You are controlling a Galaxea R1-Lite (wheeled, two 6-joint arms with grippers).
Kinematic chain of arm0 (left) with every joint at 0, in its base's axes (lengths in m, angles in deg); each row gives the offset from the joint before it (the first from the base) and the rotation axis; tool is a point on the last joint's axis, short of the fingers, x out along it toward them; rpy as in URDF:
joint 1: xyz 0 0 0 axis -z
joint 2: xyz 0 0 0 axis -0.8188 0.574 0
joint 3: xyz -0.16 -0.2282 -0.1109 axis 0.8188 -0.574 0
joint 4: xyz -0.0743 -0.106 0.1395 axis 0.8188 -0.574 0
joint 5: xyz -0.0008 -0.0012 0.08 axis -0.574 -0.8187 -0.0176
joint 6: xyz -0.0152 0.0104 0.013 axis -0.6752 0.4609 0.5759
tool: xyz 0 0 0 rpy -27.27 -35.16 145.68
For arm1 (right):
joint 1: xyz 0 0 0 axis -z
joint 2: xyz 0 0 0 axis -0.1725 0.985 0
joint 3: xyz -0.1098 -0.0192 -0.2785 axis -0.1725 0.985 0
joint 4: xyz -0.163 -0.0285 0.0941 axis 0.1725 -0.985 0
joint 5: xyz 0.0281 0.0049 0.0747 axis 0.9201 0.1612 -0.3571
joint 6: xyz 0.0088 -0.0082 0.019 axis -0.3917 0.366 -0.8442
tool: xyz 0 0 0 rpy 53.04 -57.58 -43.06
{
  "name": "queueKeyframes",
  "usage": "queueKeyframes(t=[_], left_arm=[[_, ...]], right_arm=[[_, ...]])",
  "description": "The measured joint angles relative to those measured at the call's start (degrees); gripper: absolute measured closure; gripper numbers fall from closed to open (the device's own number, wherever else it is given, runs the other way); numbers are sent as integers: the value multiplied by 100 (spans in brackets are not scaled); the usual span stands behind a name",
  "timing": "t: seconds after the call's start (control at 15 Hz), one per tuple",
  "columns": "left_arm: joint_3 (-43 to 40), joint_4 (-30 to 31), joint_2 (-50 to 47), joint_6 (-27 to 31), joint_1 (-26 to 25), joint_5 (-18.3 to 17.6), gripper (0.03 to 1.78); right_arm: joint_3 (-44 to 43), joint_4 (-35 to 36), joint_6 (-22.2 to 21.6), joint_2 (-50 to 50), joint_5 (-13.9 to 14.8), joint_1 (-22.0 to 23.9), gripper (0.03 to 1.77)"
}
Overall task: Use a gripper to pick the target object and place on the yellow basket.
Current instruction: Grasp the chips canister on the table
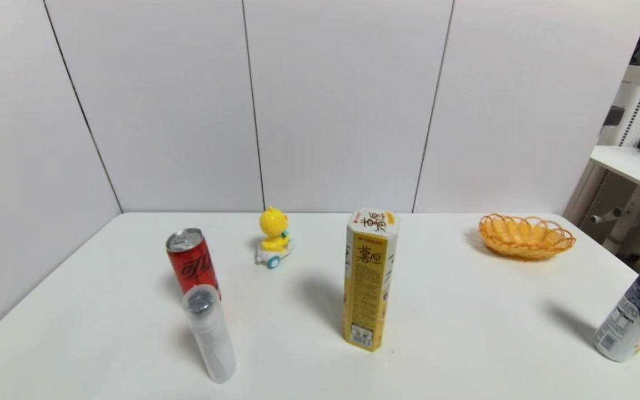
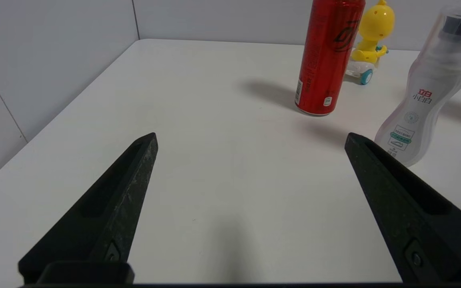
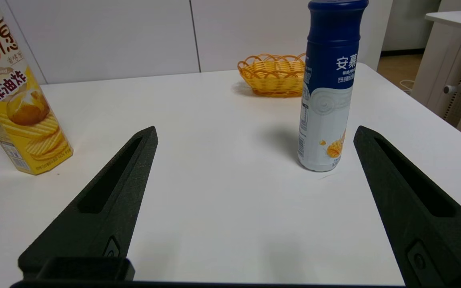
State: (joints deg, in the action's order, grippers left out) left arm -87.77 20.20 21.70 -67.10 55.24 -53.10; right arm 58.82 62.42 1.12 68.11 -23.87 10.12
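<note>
Box [image 1: 368, 278] stands upright mid-table [image 1: 464, 333], basket [image 1: 525, 236] well off at the far right, both claws wide open and empty (right claw [image 3: 254, 134] looks closer), so I'd grab it low-ish and squarely.

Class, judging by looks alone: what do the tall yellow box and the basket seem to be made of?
Tall yellow box: likely printed cardboard with a slight sheen; flat folded panels and sharp edges.
Basket: orange-yellow woven strands with looped open rim; wicker or moulded plastic, hard to tell.
</note>
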Motion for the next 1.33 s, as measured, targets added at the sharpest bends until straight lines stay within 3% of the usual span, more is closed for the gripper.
queueKeyframes(t=[0.4,0.73,1.07,1.33], left_arm=[[0,0,0,0,0,0,12],[0,0,0,0,0,0,12],[0,0,0,2,0,0,12],[0,0,0,-2,0,2,12]], right_arm=[[-71,77,33,461,-22,-16,11],[-2105,155,245,2430,-71,-334,11],[-4038,113,769,4632,-158,-1610,11],[-4763,63,1081,6107,-367,-2576,11]])
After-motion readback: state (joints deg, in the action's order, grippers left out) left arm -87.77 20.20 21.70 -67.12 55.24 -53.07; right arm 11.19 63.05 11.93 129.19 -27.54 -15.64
